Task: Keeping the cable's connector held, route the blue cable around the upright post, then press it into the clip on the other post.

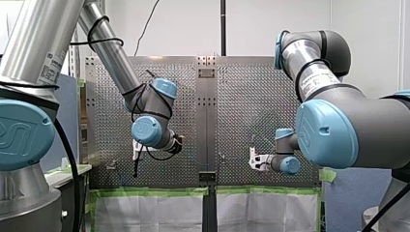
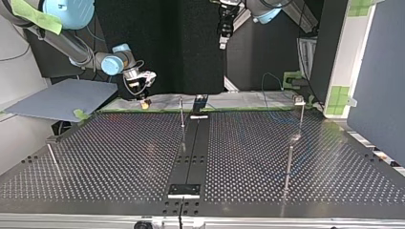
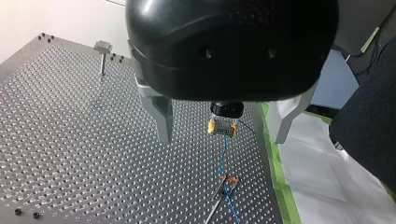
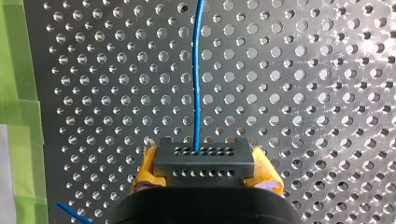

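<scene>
Clamping the connector (image 4: 204, 161), right gripper (image 4: 205, 171) grips tight; blue cable (image 4: 197, 84) ahead seems thin, limp, light. Left gripper (image 3: 223, 139) gapes empty; pinch cable just beyond connector.

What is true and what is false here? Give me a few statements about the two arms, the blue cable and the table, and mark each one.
1. The right gripper is shut on the connector. True.
2. The left gripper is gripping the blue cable. False: its metal fingers stand open and hold nothing.
3. The right gripper's pads are yellow. True.
4. The table has a smooth, solid top. False: it is full of small holes.
5. Only one post stands on the table. False: the top view shows several upright posts.
</scene>
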